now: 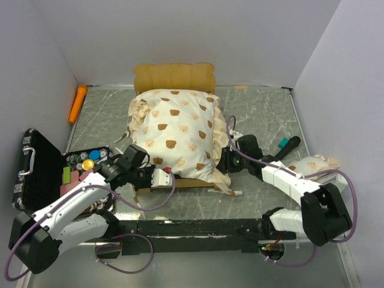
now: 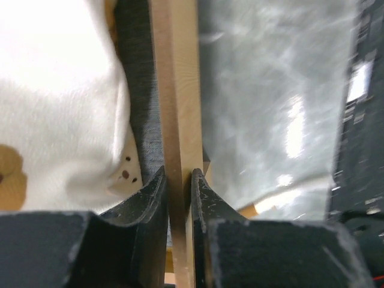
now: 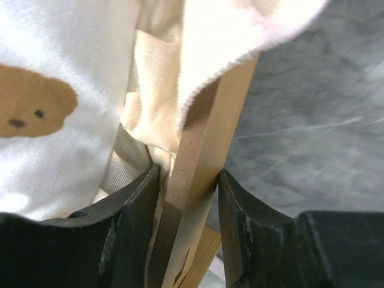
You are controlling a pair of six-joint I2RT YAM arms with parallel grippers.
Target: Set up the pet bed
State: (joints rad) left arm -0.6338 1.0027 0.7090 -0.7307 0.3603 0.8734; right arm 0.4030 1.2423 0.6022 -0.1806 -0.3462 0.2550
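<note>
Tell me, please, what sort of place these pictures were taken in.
Probably a robot test cell, not a home: plain white walls box in a marble-patterned tabletop, the left arm and right arm are mounted at its near edge, and the pet bed and black case look like props.

Frame of pet bed (image 1: 174, 75) light tan wood; grey fabric base shows inside the rail in left wrist view. The mattress (image 1: 177, 129) is cream-white with scattered brown bear heads and a beige ruffle edge. Same print on pillow (image 1: 312, 165), near right. Grey marbled tabletop (image 1: 264, 114), pale veins. Black case (image 1: 37, 171) at left, pale handle, blue, yellow, green and pink bits inside. An orange item (image 1: 78, 103) far left. A teal-and-black tool (image 1: 288, 144) right. White and black left arm (image 1: 66, 210) and right arm (image 1: 282, 177), purple cables (image 1: 156, 204). Jaws black, scuffed. Pale lavender-white walls (image 1: 192, 36).
</note>
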